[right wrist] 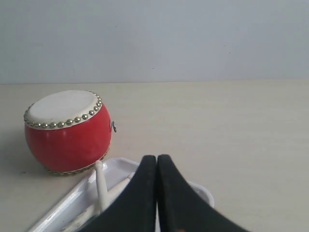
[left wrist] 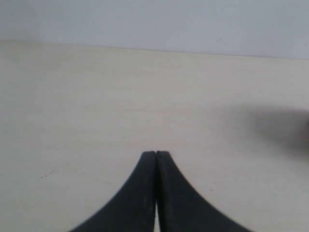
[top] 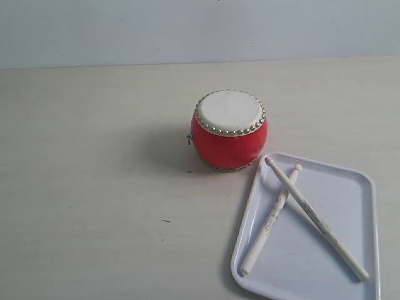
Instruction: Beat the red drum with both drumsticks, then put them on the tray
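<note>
The red drum (top: pixel 229 129) stands upright mid-table, cream skin up, ringed with silver studs; the right wrist view shows the red drum (right wrist: pixel 67 130) too. Just to its front right lies the white tray (top: pixel 359 250), and both drumsticks rest crossed in it: one drumstick (top: pixel 272 219) scuffed grey, the other drumstick (top: pixel 315 217) lying over it. In the right wrist view the tray (right wrist: pixel 58 212) and a drumstick (right wrist: pixel 100 186) show beside my right gripper (right wrist: pixel 157 158), which is shut and empty above the tray. My left gripper (left wrist: pixel 156 153) is shut with nothing in it, over bare table. Neither gripper appears in the exterior view.
The pale wooden table (top: pixel 94 187) runs back to a plain light wall (top: pixel 187 31). A dark blurred shadow (left wrist: pixel 285 128) lies on the table in the left wrist view.
</note>
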Controlling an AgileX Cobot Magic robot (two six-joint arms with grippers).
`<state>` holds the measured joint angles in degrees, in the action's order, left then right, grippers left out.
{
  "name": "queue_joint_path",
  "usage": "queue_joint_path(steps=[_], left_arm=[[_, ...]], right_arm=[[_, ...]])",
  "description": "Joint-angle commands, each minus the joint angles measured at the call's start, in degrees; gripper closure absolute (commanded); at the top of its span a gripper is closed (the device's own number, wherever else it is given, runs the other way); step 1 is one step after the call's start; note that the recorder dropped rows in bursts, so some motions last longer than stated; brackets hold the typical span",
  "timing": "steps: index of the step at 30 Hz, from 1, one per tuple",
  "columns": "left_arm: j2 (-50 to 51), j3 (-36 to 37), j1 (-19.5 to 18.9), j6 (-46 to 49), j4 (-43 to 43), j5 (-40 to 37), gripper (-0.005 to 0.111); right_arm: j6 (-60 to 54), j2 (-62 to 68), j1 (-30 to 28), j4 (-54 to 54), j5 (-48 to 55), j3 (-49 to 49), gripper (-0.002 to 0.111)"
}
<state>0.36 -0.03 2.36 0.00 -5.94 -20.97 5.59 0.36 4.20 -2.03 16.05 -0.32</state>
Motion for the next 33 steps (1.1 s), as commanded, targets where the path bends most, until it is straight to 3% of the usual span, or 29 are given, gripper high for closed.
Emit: queue_joint_path(steps=[1, 33], left_arm=[[-0.36, 0.03, -0.11, 0.00, -0.04, 0.49, 0.107], [-0.36, 0.03, -0.11, 0.00, -0.04, 0.49, 0.107]], right_arm=[[0.01, -0.36, -0.20, 0.11, -0.72, 0.32, 0.108], [-1.54, -0.36, -0.20, 0.03, -0.05, 0.32, 0.108]])
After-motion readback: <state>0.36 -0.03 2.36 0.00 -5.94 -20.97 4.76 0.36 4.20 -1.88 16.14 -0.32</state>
